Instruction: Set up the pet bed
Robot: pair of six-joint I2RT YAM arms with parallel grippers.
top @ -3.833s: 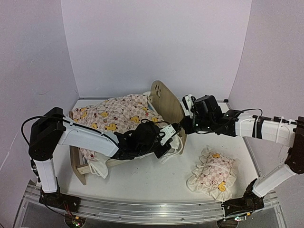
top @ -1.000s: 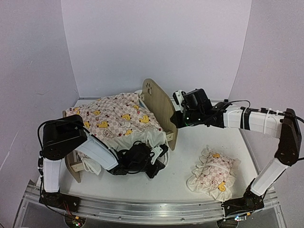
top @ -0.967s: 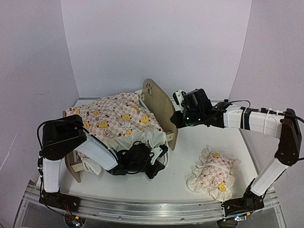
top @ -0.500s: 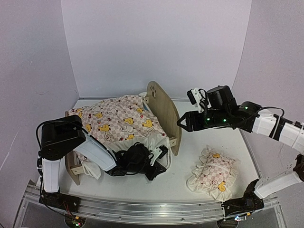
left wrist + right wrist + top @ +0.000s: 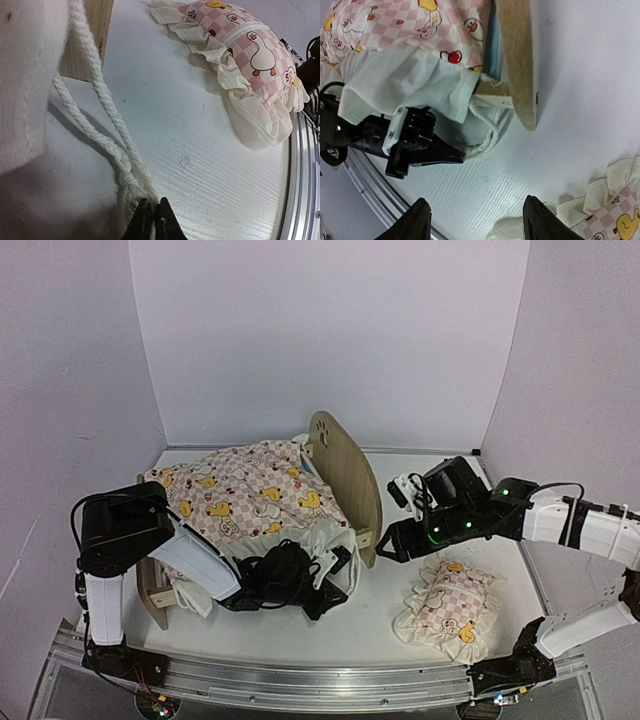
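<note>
White twisted cord (image 5: 97, 92) is clamped in my left gripper (image 5: 153, 218), beside the light-wood pet bed (image 5: 345, 478) left of centre; my right gripper (image 5: 480, 221) stands apart, empty. A hard tug could drag the bed askew.

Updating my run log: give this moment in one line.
left end effector: shut on cord | right end effector: open | pillow: off pet bed

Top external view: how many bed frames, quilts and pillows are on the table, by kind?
Wooden pet bed frame: 1
Frilled cartoon-print quilt: 1
Frilled pillow: 1
Total: 3
</note>
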